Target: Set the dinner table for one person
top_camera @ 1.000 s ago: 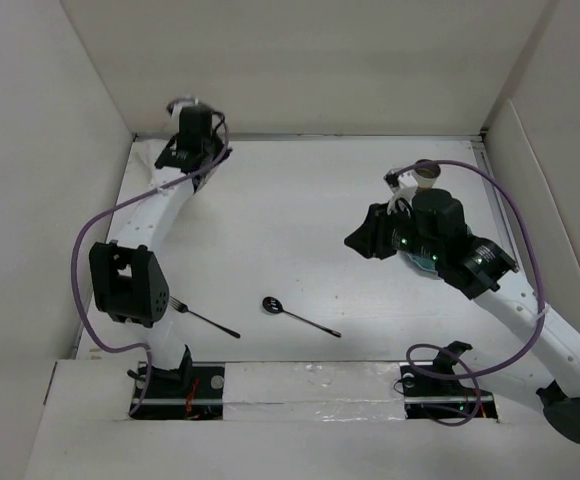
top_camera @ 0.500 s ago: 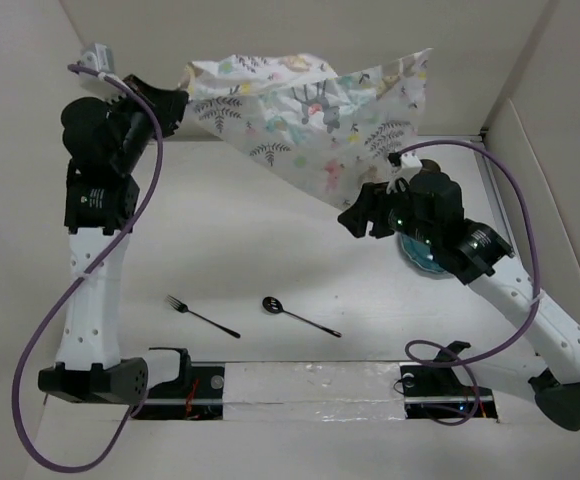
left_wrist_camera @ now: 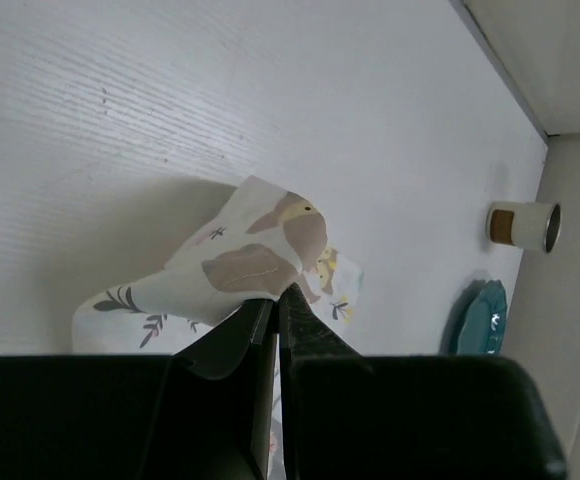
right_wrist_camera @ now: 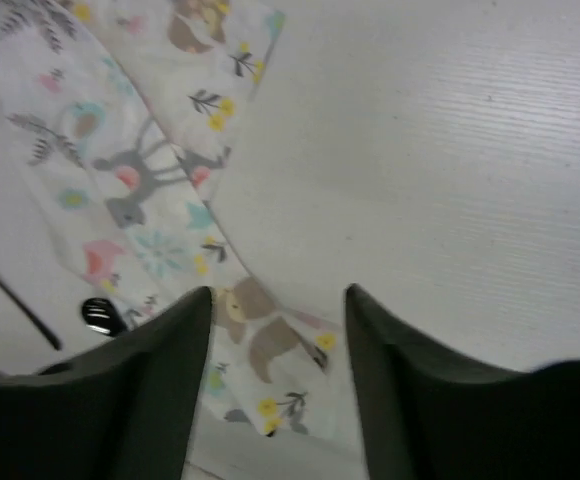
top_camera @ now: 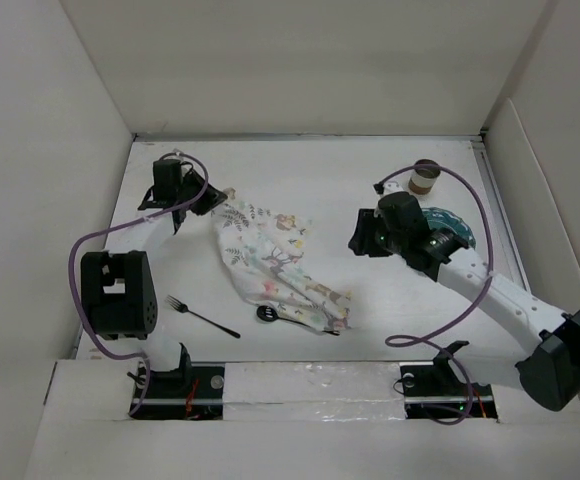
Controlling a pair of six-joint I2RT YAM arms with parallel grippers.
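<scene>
1. Top external view: half a second earlier the mat (top_camera: 275, 255) hangs spread in the air between both arms. Now it lies crumpled on the tabletop (top_camera: 320, 180), the white walled surface under both arms. It forms a diagonal strip running from the left pincer (top_camera: 213, 195) toward the near edge.
2. The right pincer (top_camera: 362, 238) has let go: its fingers stand apart and empty, between the mat and the teal plate (top_camera: 450, 225). The left pincer is closed tight on a corner of the mat.
3. The mat is down but bunched, not flat, and its near end covers the handle of the spoon (top_camera: 268, 312). The fork (top_camera: 202, 317) lies just beside it, uncovered. I judge the mat needs spreading again before anything goes on it.
4. The left wrist view alone shows the pinch close up, with the fold of cloth (left_wrist_camera: 260, 255) rising into the closed tips (left_wrist_camera: 276, 295). It also shows the cup (left_wrist_camera: 523, 225) standing upright.
5. The right wrist view alone shows the open pincer (right_wrist_camera: 278, 300) over the mat's loose corner, with the spoon's bowl (right_wrist_camera: 100, 315) peeking out.
</scene>
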